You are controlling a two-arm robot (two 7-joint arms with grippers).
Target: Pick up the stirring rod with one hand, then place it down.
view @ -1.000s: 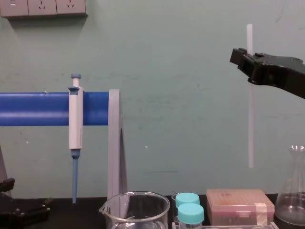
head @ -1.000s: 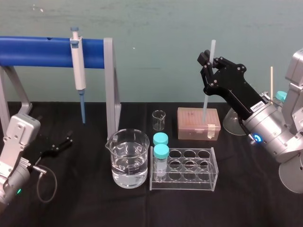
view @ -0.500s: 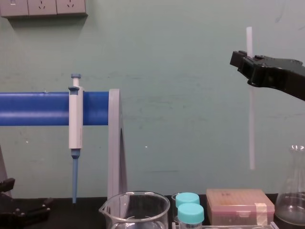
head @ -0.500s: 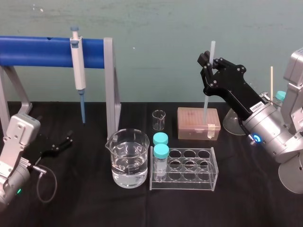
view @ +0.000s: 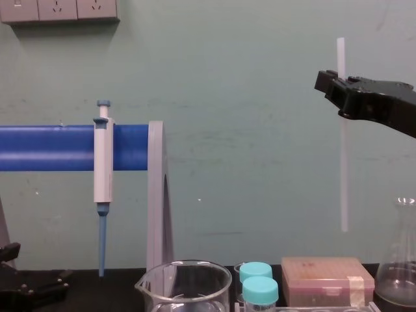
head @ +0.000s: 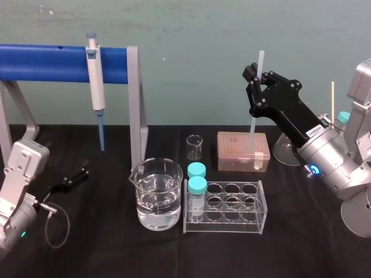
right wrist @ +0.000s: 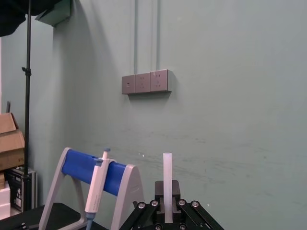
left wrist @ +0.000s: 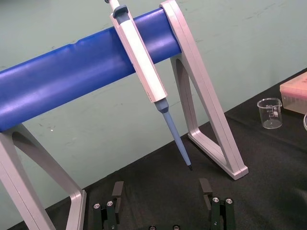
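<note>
White stirring rod (view: pixel 342 169) in right gripper (view: pixel 335 82), box (view: pixel 325 278) below

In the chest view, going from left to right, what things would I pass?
pipette → grey stand leg → beaker → blue-capped vials → stirring rod, gripped upright by the right tool → flask

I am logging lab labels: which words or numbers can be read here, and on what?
White sticker on the black right tool: dark print, too blurred to read.
Small clear glass beaker: printed marks, too small to read.
No other text is visible.
</note>
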